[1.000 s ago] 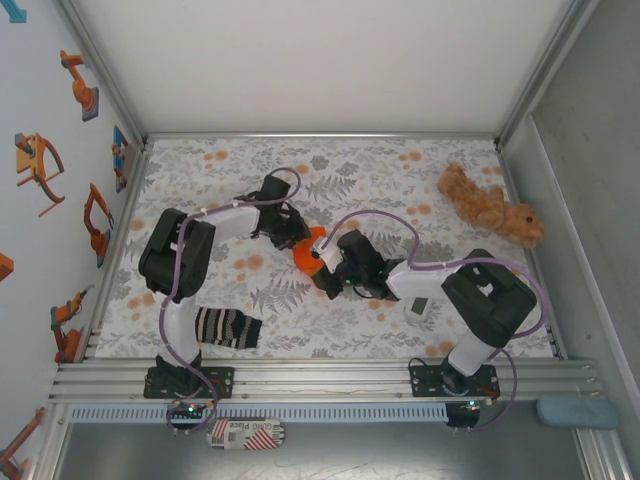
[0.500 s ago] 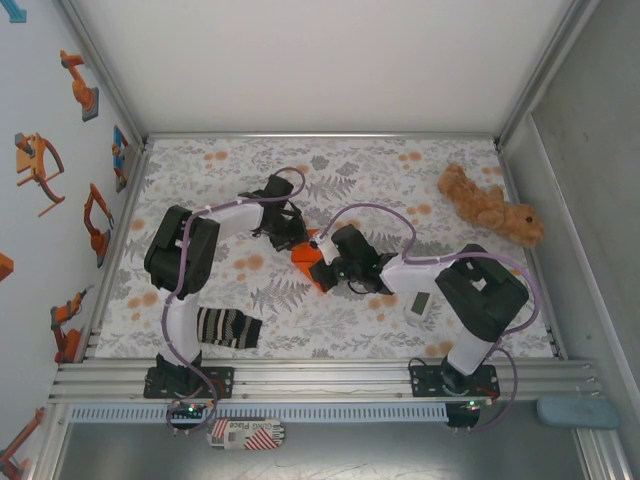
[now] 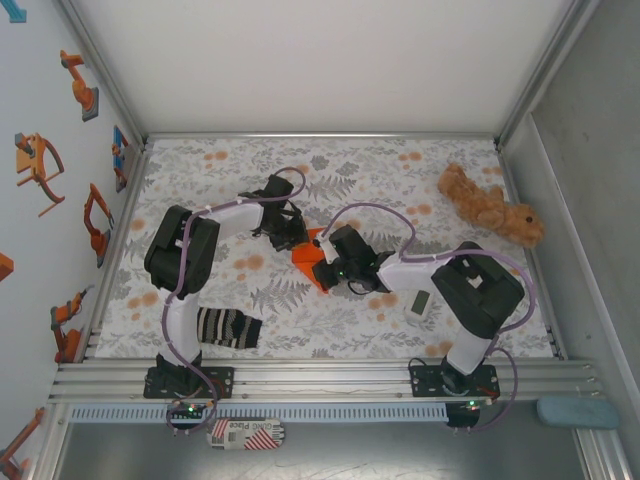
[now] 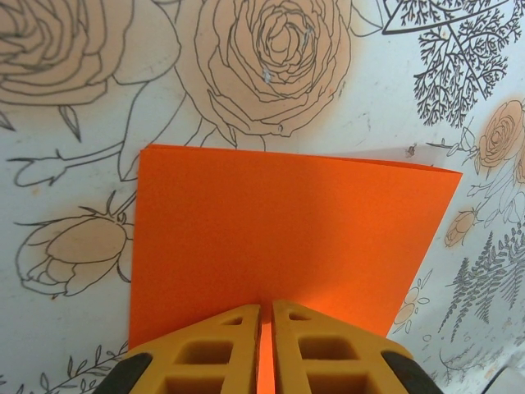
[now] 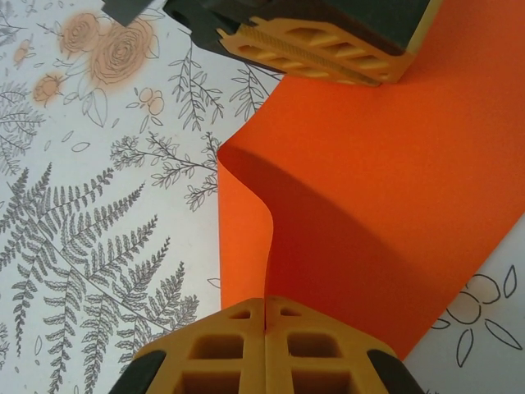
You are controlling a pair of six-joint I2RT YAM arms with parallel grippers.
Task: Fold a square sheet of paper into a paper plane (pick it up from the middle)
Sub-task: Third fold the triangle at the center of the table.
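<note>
One grip: left pincer pressing down, right pincer pinching orange paper.

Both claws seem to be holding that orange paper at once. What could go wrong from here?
1. The left gripper presses down on the thin orange paper and the right gripper pinches it by an edge; pulling apart could tear it or slip it free.
2. Between them the sheet bows in a loose curve; flattening it like that might leave a crooked crease.

My tabletop wears a floral cloth; white walls surround it, with orange stickers on the left wall.
</note>
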